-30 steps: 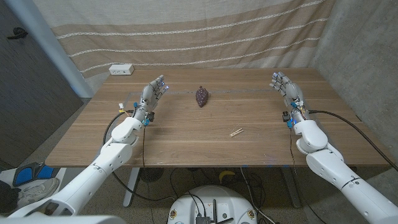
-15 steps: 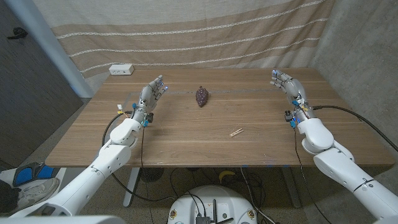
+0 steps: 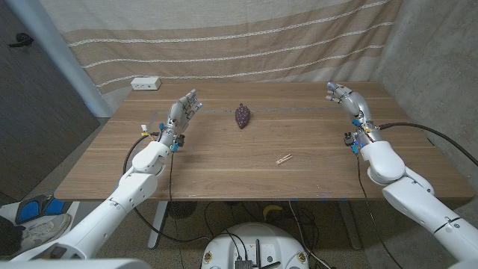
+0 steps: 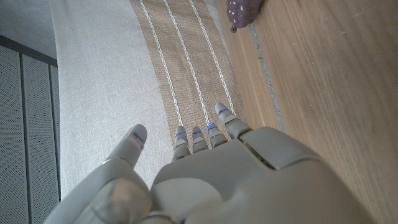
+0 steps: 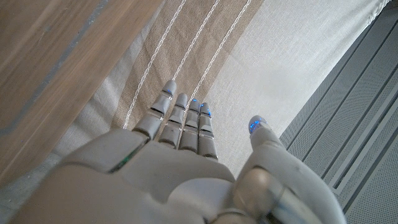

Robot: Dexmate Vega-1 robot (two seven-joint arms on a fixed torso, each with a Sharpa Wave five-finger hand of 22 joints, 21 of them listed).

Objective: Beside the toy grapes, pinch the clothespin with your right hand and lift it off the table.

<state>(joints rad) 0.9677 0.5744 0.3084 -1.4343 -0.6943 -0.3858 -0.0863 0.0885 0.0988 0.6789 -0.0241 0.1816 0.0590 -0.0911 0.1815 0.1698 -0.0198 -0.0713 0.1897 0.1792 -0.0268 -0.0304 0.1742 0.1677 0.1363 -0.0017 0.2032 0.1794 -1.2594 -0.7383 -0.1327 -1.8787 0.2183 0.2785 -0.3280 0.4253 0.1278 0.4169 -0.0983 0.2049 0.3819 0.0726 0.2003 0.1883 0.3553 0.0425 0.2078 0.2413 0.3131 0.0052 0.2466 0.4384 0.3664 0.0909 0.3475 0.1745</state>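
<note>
Wooden worktop (image 3: pixel 224 161): clothespin (image 3: pixel 284 159) untouched.
Right robot hand (image 3: pixel 345 99): raised near far right corner, released, fingers partly curled.
Left robot hand (image 3: pixel 184 110): raised, released.

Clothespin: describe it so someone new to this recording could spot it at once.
On the wooden table, look toward the robot from the dark purple grapes and a little to the right. The clothespin lies there alone on bare wood: small, pale and thin, where the grapes are dark and rounded.
</note>
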